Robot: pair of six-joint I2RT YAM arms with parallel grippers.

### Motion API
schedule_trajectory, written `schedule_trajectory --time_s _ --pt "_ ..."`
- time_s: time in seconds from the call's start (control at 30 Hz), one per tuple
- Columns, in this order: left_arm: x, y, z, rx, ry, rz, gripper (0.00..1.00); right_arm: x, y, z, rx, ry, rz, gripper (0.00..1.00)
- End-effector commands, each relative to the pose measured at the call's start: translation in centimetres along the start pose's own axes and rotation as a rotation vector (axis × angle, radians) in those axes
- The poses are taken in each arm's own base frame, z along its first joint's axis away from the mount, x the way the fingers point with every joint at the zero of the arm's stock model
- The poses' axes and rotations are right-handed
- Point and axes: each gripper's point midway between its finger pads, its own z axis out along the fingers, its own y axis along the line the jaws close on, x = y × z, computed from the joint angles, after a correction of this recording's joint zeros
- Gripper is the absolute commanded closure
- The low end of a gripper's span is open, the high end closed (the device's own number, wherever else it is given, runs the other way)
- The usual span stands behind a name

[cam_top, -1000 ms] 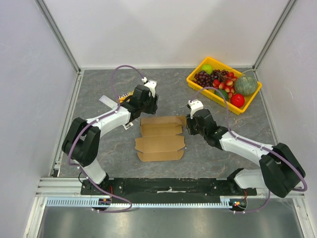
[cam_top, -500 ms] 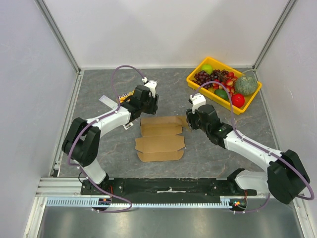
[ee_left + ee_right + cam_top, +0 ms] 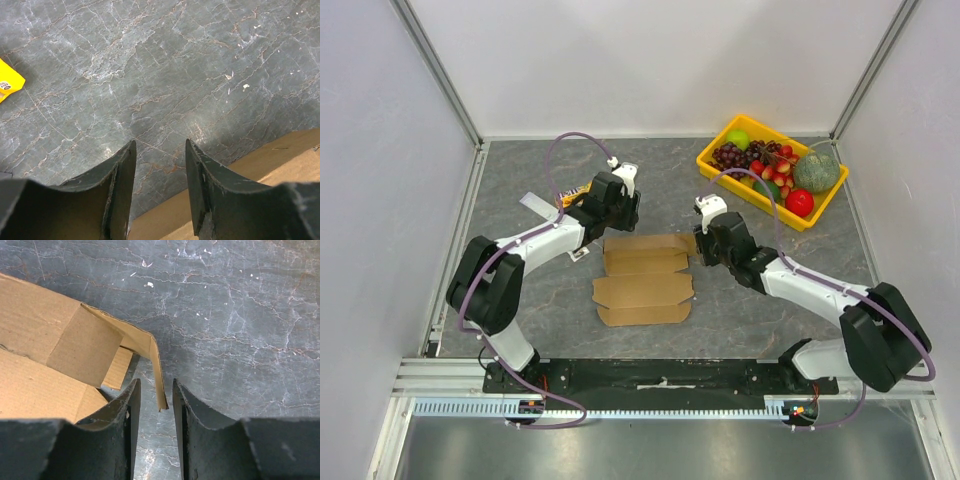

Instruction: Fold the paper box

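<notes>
**Both grippers at the far corners of the paper box, neither holding it**

The paper box point(image 3: 645, 275) lies opened out on the grey stone-look table point(image 3: 520, 180), mostly flat, with its flaps spread. Your left gripper point(image 3: 620, 222) is at the box's far left corner. In the left wrist view its fingers point(image 3: 125, 170) stand apart over bare table, and the cardboard edge passes just under them. Your right gripper point(image 3: 703, 250) is at the box's far right corner, also with its jaws apart. From its wrist camera a raised flap point(image 3: 152, 355) of the box stands on edge in line with the gap. You can't quite tell whether either finger touches it. A yellow tray point(image 3: 827, 203) of fruit sits well beyond the box's far right corner.
</notes>
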Motion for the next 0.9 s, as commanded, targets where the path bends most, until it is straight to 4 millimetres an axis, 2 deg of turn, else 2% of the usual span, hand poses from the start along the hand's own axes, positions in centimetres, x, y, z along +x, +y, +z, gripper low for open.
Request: schedule_trajectory --time_s 0.0,0.23,0.27,0.37,0.57,0.73,0.87 --pt "0.2 -0.6 0.4 0.032 0.005 -0.006 0.50 0.2 0.2 0.6 -0.014 -0.007 0.015 0.64" --pt "1.5 -0.5 0.3 0.033 0.029 -0.019 0.51 0.6 -0.5 1.1 0.024 -0.010 0.034 0.88" --pt "1.8 -1.1 0.3 0.062 0.038 -0.020 0.51 0.4 -0.7 1.2 0.037 -0.023 0.039 0.90" --pt "2.6 -1.1 0.3 0.066 0.054 -0.028 0.51 -0.2 -1.2 1.2 0.056 -0.063 0.042 0.96" --pt "4.0 -1.3 0.1 0.083 0.077 -0.047 0.53 -1.5 -1.2 1.6 0.055 -0.097 0.018 0.97" --pt "4.5 -1.5 -0.7 0.099 0.071 -0.066 0.54 -2.7 -0.8 2.4 0.044 -0.109 0.008 0.97" --pt "5.0 -1.4 -1.5 0.091 0.072 -0.074 0.54 -3.0 -0.5 3.1 0.033 -0.096 -0.005 0.97"
